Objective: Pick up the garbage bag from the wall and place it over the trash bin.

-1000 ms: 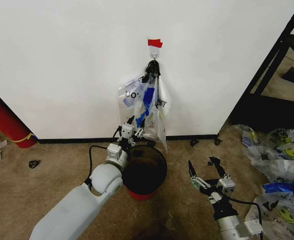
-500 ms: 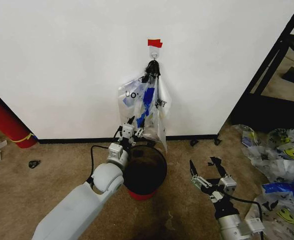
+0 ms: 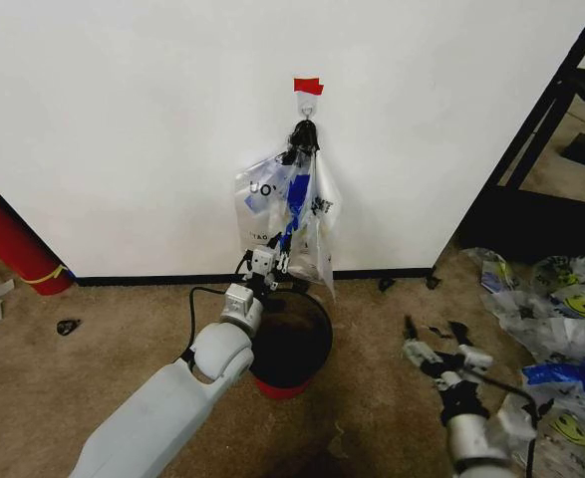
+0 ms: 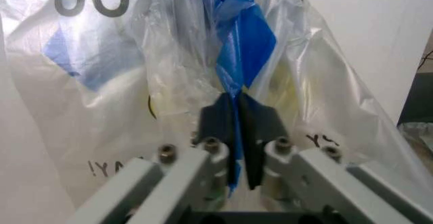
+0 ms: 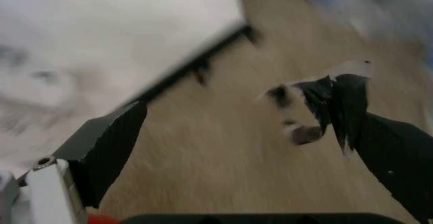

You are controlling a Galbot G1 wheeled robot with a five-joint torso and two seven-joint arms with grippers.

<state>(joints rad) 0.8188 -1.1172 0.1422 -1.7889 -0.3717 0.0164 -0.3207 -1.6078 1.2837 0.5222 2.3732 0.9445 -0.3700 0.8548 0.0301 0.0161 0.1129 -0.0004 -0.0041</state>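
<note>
The grasping step is in hand: a thin see-through plastic garbage bag with black print and blue handles hangs from a small metal hook under a piece of red tape on the plain white wall, directly above the small round black trash bin with a red base. The left gripper is raised to the lower part of the bag, just above the bin's far rim. In the left wrist view its dark fingertips are pressed together on the blue strip at the bag's middle, so the film is judged to be pinched. The left arm is stretched forward and upward from the lower left, wrist pointing at the wall. Next, the bag would probably need to be lifted clear of the hook without tearing, then brought down over the bin's mouth. The right gripper is held low over the brown carpet to the right of the bin, its fingers spread apart and holding nothing.
</note>
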